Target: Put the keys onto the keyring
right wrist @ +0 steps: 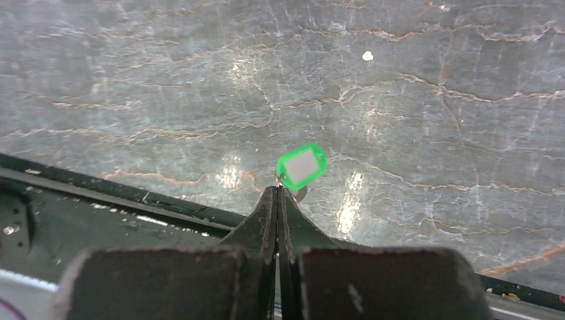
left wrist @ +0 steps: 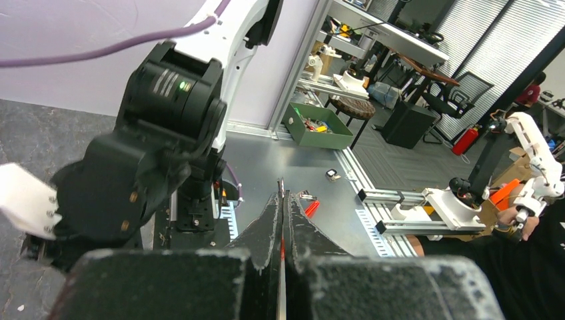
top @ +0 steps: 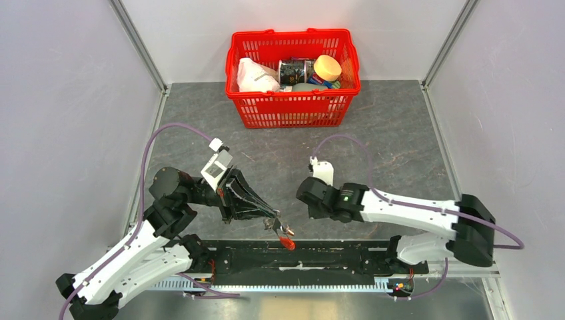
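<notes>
My left gripper (top: 274, 223) hangs over the table's near edge, shut on the keyring (top: 287, 241), whose red oval loop dangles below the fingertips. In the left wrist view the left gripper (left wrist: 282, 195) pinches the thin metal ring edge-on, with a piece of the red loop (left wrist: 311, 208) showing beside the right finger. My right gripper (right wrist: 278, 189) points down at the grey table, shut on a corner of the green key (right wrist: 302, 166) tag. Metal keys hang with the red loop at the left gripper.
A red mesh basket (top: 293, 110) with groceries stands at the back centre. A black rail (top: 320, 257) runs along the near table edge under both grippers. The right arm's wrist (top: 333, 199) sits close to the right of the left gripper.
</notes>
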